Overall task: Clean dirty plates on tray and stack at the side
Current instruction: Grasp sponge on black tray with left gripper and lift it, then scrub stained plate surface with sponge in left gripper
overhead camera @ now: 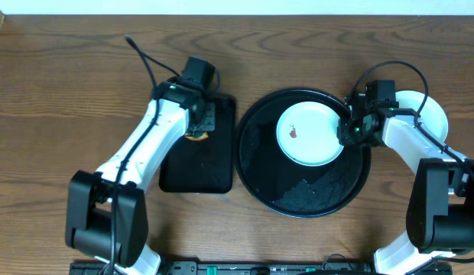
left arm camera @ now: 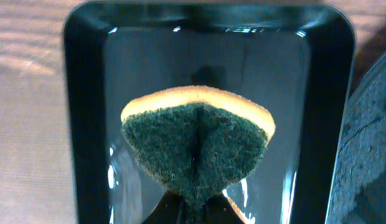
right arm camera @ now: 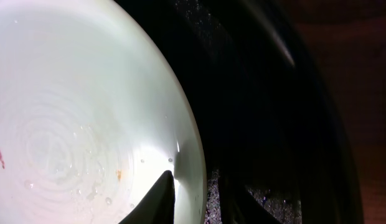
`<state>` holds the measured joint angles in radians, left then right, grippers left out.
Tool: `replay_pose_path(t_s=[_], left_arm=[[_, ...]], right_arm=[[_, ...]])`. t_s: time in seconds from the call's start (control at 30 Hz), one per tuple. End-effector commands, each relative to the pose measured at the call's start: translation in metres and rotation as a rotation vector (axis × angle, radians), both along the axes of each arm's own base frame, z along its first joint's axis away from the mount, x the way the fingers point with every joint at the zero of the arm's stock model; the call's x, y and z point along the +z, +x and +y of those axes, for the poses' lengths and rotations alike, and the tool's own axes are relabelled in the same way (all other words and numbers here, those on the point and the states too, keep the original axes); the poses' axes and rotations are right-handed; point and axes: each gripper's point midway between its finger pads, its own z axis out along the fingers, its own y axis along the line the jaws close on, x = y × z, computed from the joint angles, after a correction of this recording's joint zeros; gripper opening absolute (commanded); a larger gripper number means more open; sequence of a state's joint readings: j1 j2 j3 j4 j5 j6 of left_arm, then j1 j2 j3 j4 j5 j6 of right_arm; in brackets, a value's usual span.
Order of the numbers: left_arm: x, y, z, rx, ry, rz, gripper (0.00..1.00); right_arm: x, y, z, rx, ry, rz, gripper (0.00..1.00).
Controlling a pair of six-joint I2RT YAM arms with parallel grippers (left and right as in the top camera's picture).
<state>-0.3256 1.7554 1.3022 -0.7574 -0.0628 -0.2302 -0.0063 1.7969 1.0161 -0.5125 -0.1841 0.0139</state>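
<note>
While left gripper (left arm camera: 196, 211) pinches sponge (left arm camera: 196, 146) tight, right gripper (right arm camera: 202, 199) sits narrowly parted astride rim of smeared plate (overhead camera: 311, 136), centre-right. Hold unclear; plate may skid across wet tray (overhead camera: 260, 179).

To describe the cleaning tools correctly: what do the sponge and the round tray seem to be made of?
The sponge: yellow foam under a dark green scouring layer that looks rough and fibrous. The round tray: probably black plastic, glossy; it mirrors the light.

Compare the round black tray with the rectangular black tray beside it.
The round tray is wider than the rectangular tray. The round tray carries a smeared plate and wet flecks; the rectangular tray has only a sponge over it. Both are glossy black with low rims.
</note>
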Motion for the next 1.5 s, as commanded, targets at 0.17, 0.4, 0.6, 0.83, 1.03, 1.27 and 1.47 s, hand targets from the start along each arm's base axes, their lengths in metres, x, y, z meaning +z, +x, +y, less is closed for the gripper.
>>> replay_pose_path(t_s=[0.17, 0.4, 0.6, 0.83, 1.03, 1.27, 1.47], left_arm=[[0.001, 0.012, 0.008, -0.033, 0.078, -0.034, 0.07], [-0.002, 0.005, 0.003, -0.046, 0.055, -0.004, 0.07], [-0.002, 0.004, 0.000, -0.052, 0.043, 0.000, 0.07], [-0.001, 0.004, 0.000, -0.052, 0.043, 0.000, 0.07], [0.014, 0.006, -0.016, -0.061, 0.024, -0.015, 0.07], [0.030, 0.007, -0.108, -0.226, -0.146, -0.124, 0.07], [0.039, -0.001, -0.178, -0.300, -0.245, -0.219, 0.07]], right_arm=[[0.009, 0.003, 0.002, 0.008, 0.006, -0.028, 0.25], [0.009, 0.003, 0.002, 0.008, 0.006, -0.028, 0.26], [0.009, 0.003, 0.002, 0.008, 0.007, -0.027, 0.27], [0.009, 0.003, 0.002, 0.008, 0.007, -0.027, 0.33], [0.009, 0.003, 0.002, 0.008, 0.007, -0.027, 0.45], [0.009, 0.003, 0.002, 0.008, 0.007, -0.027, 0.45], [0.009, 0.003, 0.002, 0.008, 0.007, -0.027, 0.44]])
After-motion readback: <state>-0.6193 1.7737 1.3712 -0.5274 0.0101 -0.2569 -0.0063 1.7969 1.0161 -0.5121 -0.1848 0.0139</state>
